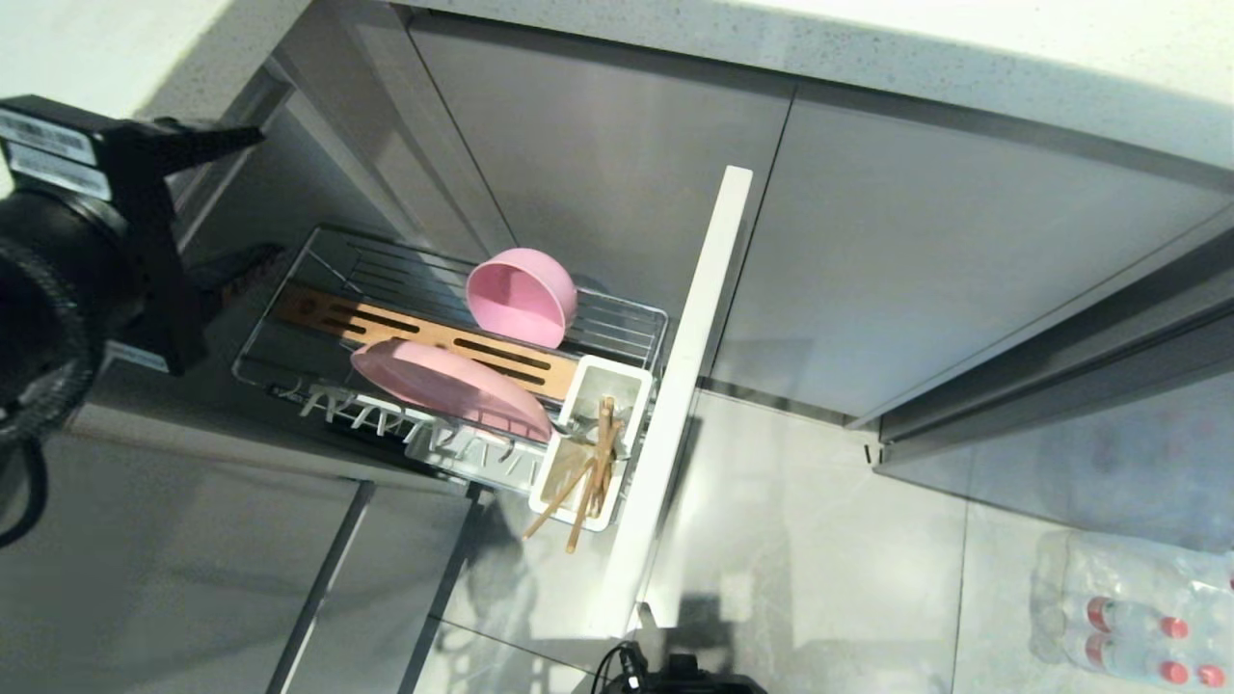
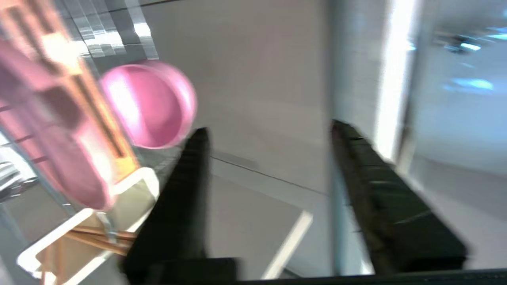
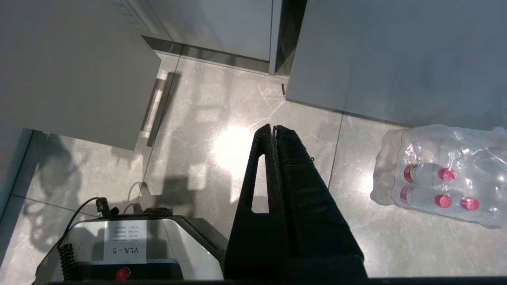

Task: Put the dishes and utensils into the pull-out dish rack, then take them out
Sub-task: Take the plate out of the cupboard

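Observation:
The pull-out dish rack (image 1: 617,323) stands drawn out of the grey cabinet, its pale front panel (image 1: 689,366) facing the floor side. A pink bowl (image 1: 521,297) (image 2: 148,105) rests tilted on the wire, beside the wooden strip (image 1: 405,333). The pink plate (image 1: 448,386) (image 2: 59,158) leans in the white pronged tray. Chopsticks (image 1: 588,482) (image 2: 99,237) stick out of the white utensil cup (image 1: 631,381) (image 2: 146,178). My left gripper (image 2: 269,130) is open and empty, hanging off to the side of the bowl and cup. My right gripper (image 3: 274,127) is shut, parked over the floor.
Grey cabinet fronts (image 1: 617,164) rise behind the rack under a pale countertop (image 1: 868,48). A wrapped pack of water bottles (image 1: 1128,617) (image 3: 443,174) lies on the tiled floor at the right. My own base (image 3: 130,241) is below the right arm.

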`<state>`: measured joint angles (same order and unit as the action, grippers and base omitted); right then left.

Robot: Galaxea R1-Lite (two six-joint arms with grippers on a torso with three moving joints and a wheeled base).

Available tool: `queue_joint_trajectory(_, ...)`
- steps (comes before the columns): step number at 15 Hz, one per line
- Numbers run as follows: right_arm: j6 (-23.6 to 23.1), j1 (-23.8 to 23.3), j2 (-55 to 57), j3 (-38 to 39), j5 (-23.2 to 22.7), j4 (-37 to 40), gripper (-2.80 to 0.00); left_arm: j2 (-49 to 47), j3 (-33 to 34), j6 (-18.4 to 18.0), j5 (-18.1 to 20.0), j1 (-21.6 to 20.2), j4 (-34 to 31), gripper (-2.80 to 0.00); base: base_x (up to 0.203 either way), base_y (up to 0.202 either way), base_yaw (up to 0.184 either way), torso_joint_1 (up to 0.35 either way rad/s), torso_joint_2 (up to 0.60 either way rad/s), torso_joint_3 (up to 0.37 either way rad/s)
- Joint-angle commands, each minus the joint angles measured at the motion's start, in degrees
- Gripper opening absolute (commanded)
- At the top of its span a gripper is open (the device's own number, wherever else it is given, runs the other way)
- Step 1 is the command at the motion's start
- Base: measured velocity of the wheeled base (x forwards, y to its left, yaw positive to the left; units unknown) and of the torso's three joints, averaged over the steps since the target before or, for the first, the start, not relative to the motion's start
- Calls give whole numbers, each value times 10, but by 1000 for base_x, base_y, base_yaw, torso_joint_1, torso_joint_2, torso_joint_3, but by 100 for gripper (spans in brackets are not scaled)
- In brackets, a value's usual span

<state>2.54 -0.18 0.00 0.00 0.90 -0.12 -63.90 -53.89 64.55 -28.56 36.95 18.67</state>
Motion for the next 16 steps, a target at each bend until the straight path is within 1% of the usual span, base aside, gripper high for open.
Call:
queue_joint_trajectory(1,0,0,0,0,0,-1,-280,46,-7,-4,0,18,1,-280,0,0,0,0,0,0)
queue_joint_trajectory(3,1,0,0,0,0,0,-280,87,-20,-10,10,35,2,-280,0,0,0,0,0,0)
queue_joint_trajectory(4,0,0,0,0,0,0,-280,114,-29,-11,22,40,2,-280,0,0,0,0,0,0)
queue_joint_trajectory(5,0,0,0,0,0,-1,-280,140,-38,-12,45,41,2,-280,0,0,0,0,0,0)
queue_joint_trajectory(6,0,0,1,0,0,0,-280,165,-46,-19,75,40,2,-280,0,0,0,0,0,0)
queue_joint_trajectory(7,0,0,0,0,0,-1,-280,192,-52,-42,129,33,2,-280,0,0,0,0,0,0)
queue_joint_trajectory(8,0,0,0,0,0,0,-280,212,-58,-69,191,15,2,-280,0,0,0,0,0,0)
queue_joint_trajectory(9,0,0,0,0,0,0,-280,229,-65,-91,249,-13,1,-280,0,0,0,0,0,0)
queue_joint_trajectory(10,0,0,0,0,0,0,-280,244,-76,-105,305,-45,-3,-280,0,0,0,0,0,0)
queue_joint_trajectory(11,0,0,1,0,0,0,-280,260,-90,-118,358,-81,-19,-280,0,0,0,0,0,0)
queue_joint_trajectory(12,0,0,1,0,0,0,-280,275,-110,-131,403,-117,-48,-280,0,0,0,0,0,0)
queue_joint_trajectory(14,0,0,0,0,1,0,-280,302,-148,-160,467,-186,-111,-280,0,0,0,0,0,0)
queue_joint_trajectory(16,0,0,1,0,0,0,-280,329,-185,-215,522,-265,-194,-280,0,0,0,0,0,0)
